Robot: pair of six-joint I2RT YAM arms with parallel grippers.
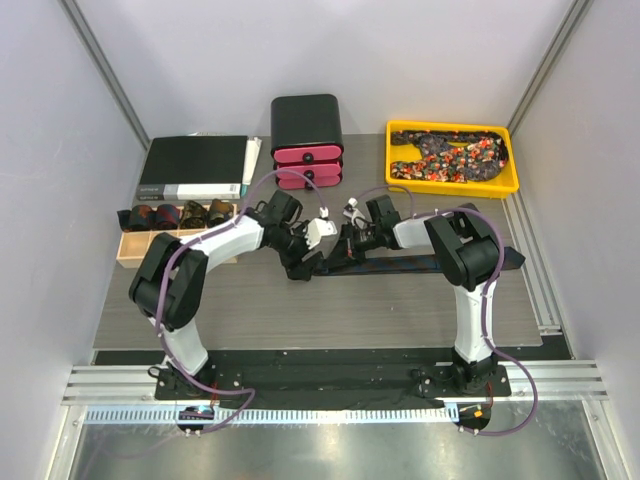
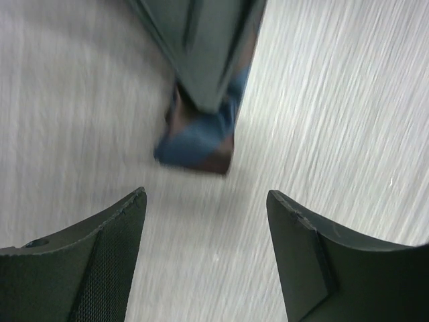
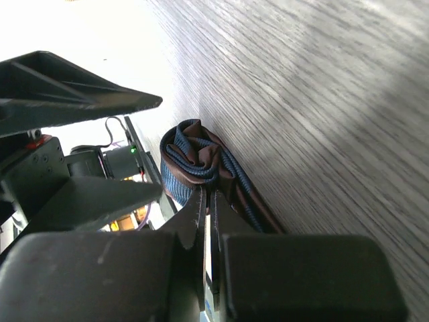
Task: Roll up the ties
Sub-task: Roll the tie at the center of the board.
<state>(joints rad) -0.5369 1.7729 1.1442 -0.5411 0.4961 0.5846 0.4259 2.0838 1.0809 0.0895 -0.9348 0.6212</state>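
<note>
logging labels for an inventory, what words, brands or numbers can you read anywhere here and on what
No text can be read in any view.
pale strip along the near edge of the black folder: may carry print, too small to read.
black and pink case: no lettering shows.
tie in the wrist views: no label or tag shows.

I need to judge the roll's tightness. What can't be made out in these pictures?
Right wrist: whether the shut right gripper pinches the tie; its own fingers hide the contact.
Left wrist: beyond the open left gripper, the tie's folds are motion-blurred; its length runs off the top edge.
Top view: the coiled end, hidden under both grippers; the rolled ties in the wooden box, too small.
</note>
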